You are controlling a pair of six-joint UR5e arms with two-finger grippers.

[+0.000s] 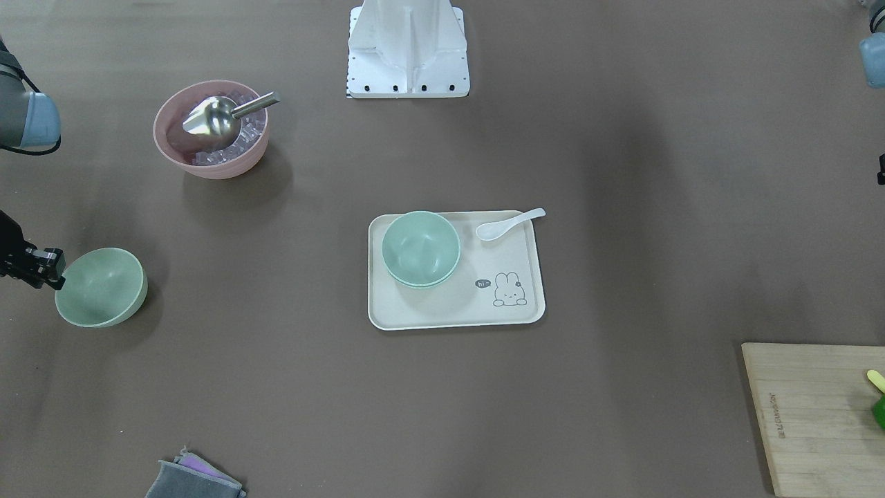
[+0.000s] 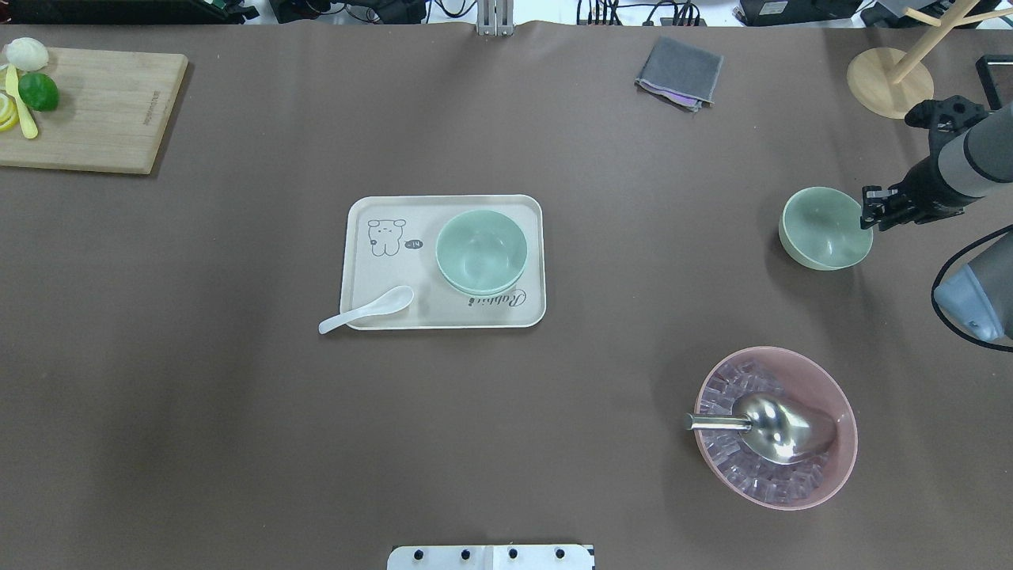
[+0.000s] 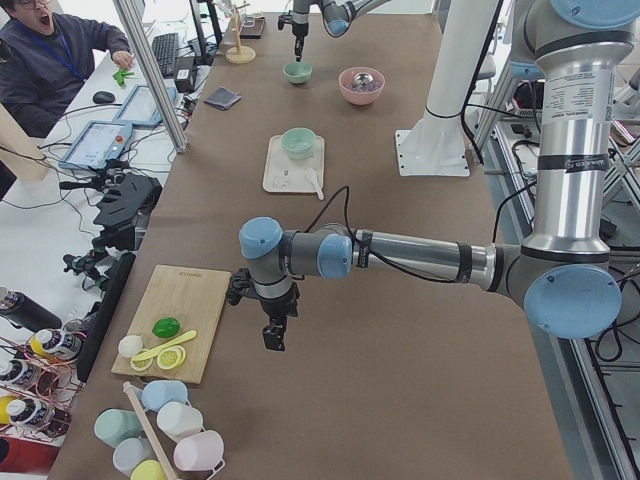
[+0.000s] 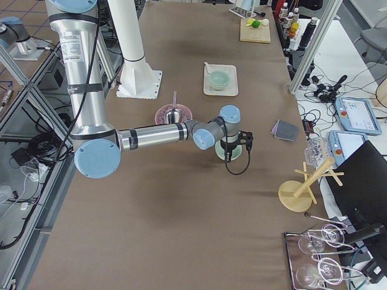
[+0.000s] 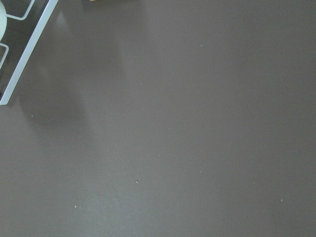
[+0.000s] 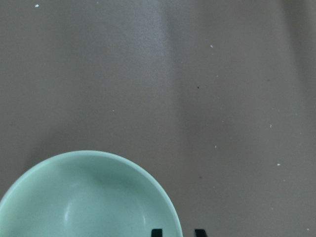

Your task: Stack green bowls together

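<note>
Mint-green round plastic bowls (image 2: 481, 252), two nested, sit on the cream rectangular tray (image 2: 372, 313). Slightly farther right, a third such bowl (image 2: 825, 231) stands on the brown table (image 2: 237, 435). The right gripper (image 2: 869, 215) straddles its rim, fingers closing. The left gripper (image 3: 272, 338) grips nothing.

Pink bowl (image 2: 848, 443): lower right of the overhead view; metal scoop (image 2: 779, 427) on clear cubes inside.
Tray (image 2: 443, 317): centre; white spoon (image 2: 368, 309) overhangs its lower left edge.
Cutting board (image 2: 103, 111): upper left, carrying a lime (image 2: 38, 91).
Grey cloth (image 2: 679, 71): top, right of centre.
</note>
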